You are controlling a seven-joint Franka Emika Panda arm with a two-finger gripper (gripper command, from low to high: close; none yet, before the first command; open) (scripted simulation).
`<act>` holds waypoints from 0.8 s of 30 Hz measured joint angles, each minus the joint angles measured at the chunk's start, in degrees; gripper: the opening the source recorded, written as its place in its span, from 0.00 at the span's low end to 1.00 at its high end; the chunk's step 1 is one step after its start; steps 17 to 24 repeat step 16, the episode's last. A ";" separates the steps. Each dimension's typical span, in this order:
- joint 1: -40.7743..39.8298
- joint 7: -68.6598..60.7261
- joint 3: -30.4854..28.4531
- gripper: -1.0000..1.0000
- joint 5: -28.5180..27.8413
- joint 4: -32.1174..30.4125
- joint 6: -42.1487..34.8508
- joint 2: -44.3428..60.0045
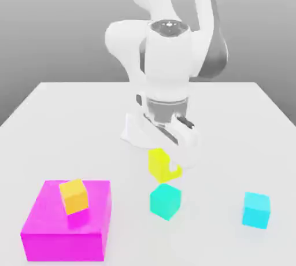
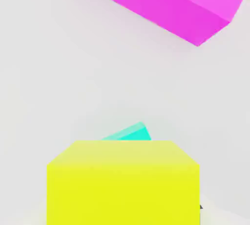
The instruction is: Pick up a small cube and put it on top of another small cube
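Grey backdrop, white table (image 1: 52, 114); the arm comes down from above at centre. Exterior view: the gripper (image 1: 165, 163) is clamped on the yellow cube (image 1: 158, 163), held off the table, just above and a little behind the teal cube (image 1: 166, 200); no contact between the two. A finger (image 1: 175, 171) wraps the yellow cube's side toward the exterior view's right. At the exterior view's left a magenta block (image 1: 43, 233) carries an orange cube (image 1: 74, 195), tilted; a cyan cube (image 1: 256, 209) sits well apart at the exterior view's right. Hand view: the yellow cube (image 2: 122, 182) fills the foreground, with a sliver of the teal cube (image 2: 131, 133) peeking past its far edge and the magenta block (image 2: 166, 1) beyond. Risks, as I judge them: the yellow cube looks not yet centred over the teal one, so releasing now would land it on an edge and tip it off. Coming down off-centre could shove the teal cube sideways. Letting go from too high, it may bounce. The target is barely larger than the load, so little margin. The neighbours look far enough off not to matter.
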 joint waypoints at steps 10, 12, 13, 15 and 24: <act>-2.92 5.28 0.83 1.00 -7.62 -0.20 11.68 11.74; -3.02 5.28 0.83 1.00 -7.62 -0.20 11.68 11.74; -3.07 5.28 0.83 1.00 -7.62 -0.20 11.68 11.74; -3.29 5.42 0.98 1.00 -7.83 -0.22 12.07 12.18; -3.43 5.26 1.13 1.00 -7.60 -0.19 11.49 11.64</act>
